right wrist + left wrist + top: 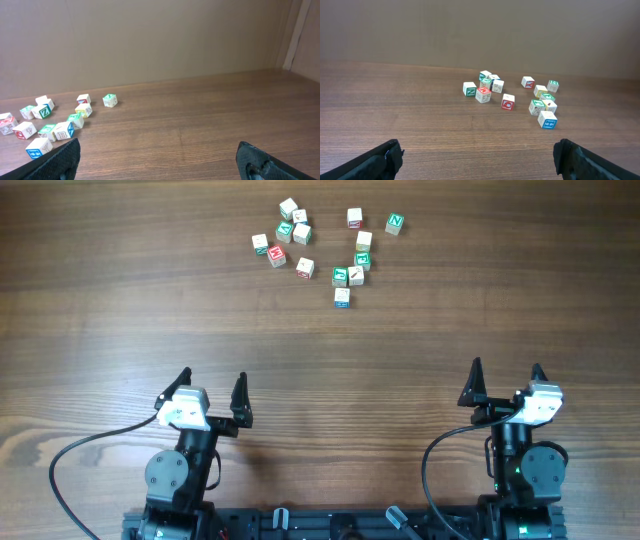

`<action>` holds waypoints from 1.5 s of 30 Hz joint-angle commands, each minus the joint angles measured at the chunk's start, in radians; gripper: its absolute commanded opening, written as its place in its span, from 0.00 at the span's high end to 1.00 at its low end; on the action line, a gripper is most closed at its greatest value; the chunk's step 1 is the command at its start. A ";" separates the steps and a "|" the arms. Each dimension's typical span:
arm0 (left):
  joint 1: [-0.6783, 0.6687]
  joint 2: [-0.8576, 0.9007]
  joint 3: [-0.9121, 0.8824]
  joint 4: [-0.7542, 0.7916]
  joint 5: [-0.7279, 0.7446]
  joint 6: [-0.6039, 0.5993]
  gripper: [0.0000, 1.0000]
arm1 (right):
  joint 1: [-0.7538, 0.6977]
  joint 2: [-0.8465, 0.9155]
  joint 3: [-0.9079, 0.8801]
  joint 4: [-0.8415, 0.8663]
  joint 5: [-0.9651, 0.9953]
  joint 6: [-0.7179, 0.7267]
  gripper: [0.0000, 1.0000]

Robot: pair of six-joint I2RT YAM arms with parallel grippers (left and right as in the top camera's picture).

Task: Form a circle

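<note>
Wooden cube trio point(355, 274) amid loose cubes point(305, 268)

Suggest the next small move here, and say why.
Probably reach the left hand forward toward the blocks. They lie in a loose scatter at the far side of the table, with no ring formed; both hands are open, empty and well short of them, and the left sits somewhat nearer than the right hand.
</note>
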 commanded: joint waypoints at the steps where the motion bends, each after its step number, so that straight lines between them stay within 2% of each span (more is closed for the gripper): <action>1: 0.007 -0.010 -0.006 0.000 0.016 0.020 0.00 | 0.031 -0.005 0.007 0.006 -0.009 -0.008 0.00; 42: 0.007 -0.010 -0.006 0.000 0.016 0.021 0.00 | 0.031 -0.005 0.007 0.006 -0.009 -0.008 0.00; 45: 0.007 -0.010 -0.006 0.076 -0.022 0.049 0.00 | 0.031 -0.005 0.007 0.006 -0.009 -0.008 0.00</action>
